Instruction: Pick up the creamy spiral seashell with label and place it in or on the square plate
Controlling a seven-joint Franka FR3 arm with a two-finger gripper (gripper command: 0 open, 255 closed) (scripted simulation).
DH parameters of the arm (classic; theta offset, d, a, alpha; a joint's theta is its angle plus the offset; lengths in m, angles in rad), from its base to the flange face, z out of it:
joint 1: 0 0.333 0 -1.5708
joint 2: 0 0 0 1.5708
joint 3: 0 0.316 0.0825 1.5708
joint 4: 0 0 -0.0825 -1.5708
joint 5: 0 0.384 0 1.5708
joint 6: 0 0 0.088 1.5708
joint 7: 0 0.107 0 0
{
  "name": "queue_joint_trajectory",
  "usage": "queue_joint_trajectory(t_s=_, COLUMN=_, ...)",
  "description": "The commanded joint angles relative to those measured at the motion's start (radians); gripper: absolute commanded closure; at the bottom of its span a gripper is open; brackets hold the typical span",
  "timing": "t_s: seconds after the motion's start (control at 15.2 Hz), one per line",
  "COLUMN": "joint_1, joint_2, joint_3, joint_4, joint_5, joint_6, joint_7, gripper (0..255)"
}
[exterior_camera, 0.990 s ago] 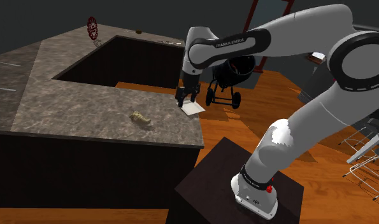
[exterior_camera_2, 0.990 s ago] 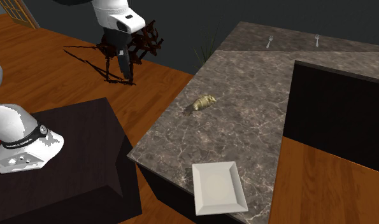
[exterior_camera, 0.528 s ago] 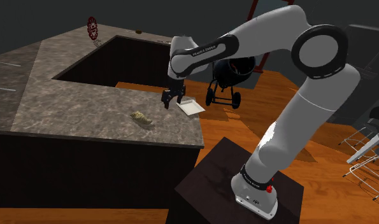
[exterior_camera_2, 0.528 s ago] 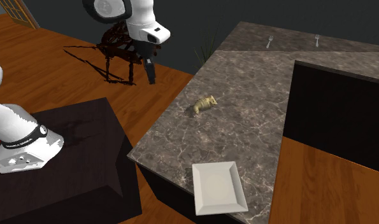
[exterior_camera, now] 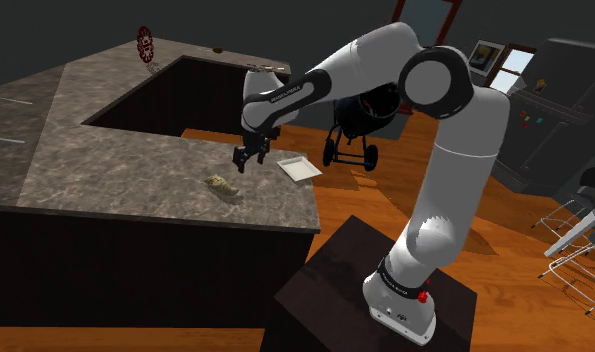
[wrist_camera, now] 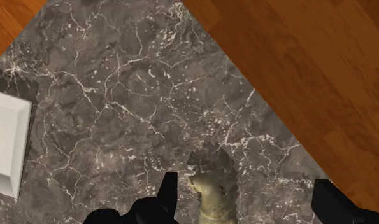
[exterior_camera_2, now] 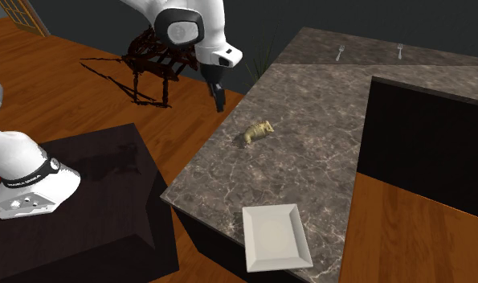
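Having swung leftward in the shoulder view, away from the square plate (exterior_camera: 299, 168), the tool (exterior_camera: 243, 160) now hangs with fingers apart over the creamy seashell (exterior_camera: 221, 185) lying mid-frame on the worktop (exterior_camera: 115, 160), so lowering to grasp seems next.

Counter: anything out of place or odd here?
Only the square plate: it sits at the counter corner and seems to overhang the edge. The seashell lies intact below the open tool; nothing spilled.
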Motion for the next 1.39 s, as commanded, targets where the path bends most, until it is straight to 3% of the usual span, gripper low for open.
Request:
queue_joint_trajectory(t_s=0.0, joint_1=0.003, joint_2=0.082, joint_3=-0.003, joint_4=0.076, joint_5=-0.014, joint_6=0.017, joint_7=0.003, gripper=0)
queue_joint_trajectory(t_s=0.46, joint_1=0.024, joint_2=0.351, joint_3=-0.015, joint_4=0.372, joint_5=-0.055, joint_6=0.027, joint_7=0.015, gripper=0)
queue_joint_trajectory(t_s=1.32, joint_1=0.025, joint_2=0.430, joint_3=-0.019, joint_4=0.388, joint_5=-0.059, joint_6=0.091, joint_7=0.017, gripper=0)
